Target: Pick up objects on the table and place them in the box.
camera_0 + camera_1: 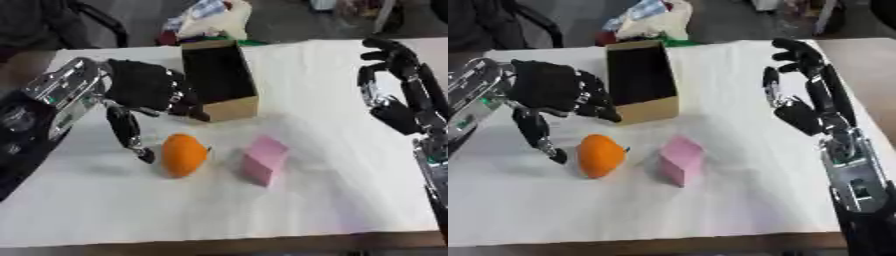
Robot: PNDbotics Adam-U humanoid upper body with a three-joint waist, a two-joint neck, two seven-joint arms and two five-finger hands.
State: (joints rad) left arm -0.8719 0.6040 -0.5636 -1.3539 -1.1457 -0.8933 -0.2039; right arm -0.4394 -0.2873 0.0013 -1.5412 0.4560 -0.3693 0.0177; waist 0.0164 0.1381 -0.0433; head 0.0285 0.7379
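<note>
Left hand [149, 90] hangs unclenched beside the cardboard box [219, 80], thumb reaching down near the smooth orange fruit [184, 154]; I can see the box's dark interior. Right hand [802, 100] rests unclenched, fingers up, well apart. Beside the fruit a matte pink block [264, 160] sits on the white-clothed surface [332, 200].

Orange fruit [184, 154], pink block [263, 160]

No readable text, label or number anywhere.
</note>
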